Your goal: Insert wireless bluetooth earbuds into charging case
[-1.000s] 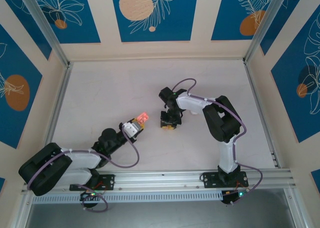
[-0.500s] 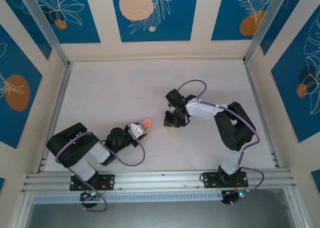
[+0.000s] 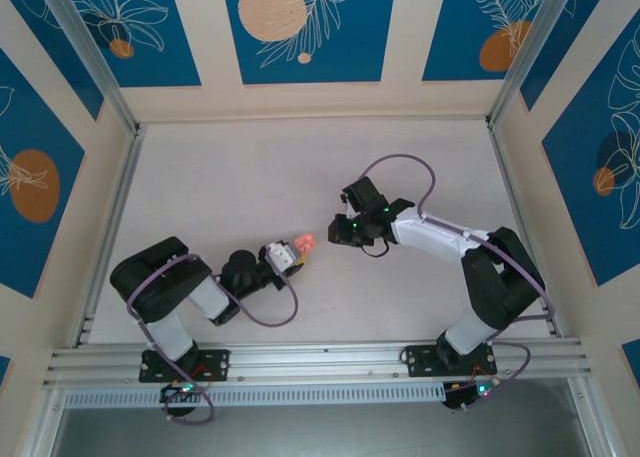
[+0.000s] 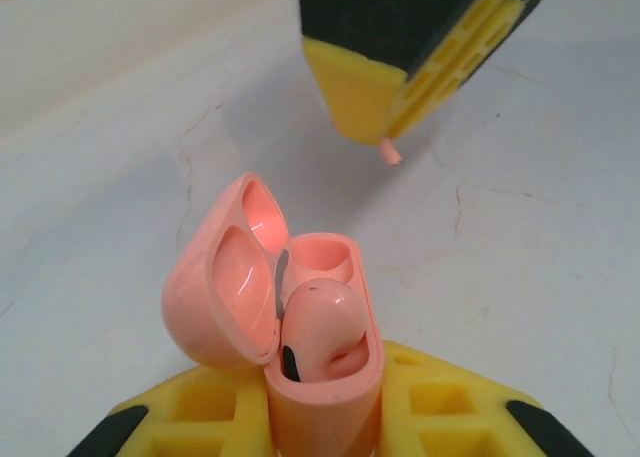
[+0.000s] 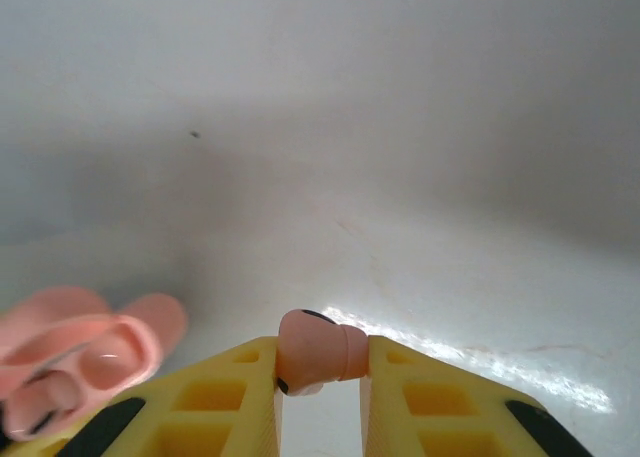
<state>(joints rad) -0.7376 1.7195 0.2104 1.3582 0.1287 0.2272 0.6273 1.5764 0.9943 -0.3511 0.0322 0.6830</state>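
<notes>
Here the left claw is clenched on the charging case, lid open, with a seated earbud inside. The right claw pinches the second earbud near the case, over the bench.

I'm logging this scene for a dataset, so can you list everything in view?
charging case: 1, salmon pink, lid open, clamped in the left gripper above the table
seated earbud: 1, pink, in one socket of the case; the other socket is empty
held earbud: 1, pink, pinched in the right gripper, close to the case
table: 1, white, beneath both arms
wall panels: several, blue and cream with leaf drawings, around the table
rail: 1, silver, near edge
left gripper: yellow fingers, shut on the case
right gripper: yellow fingers, shut on the earbud
</notes>
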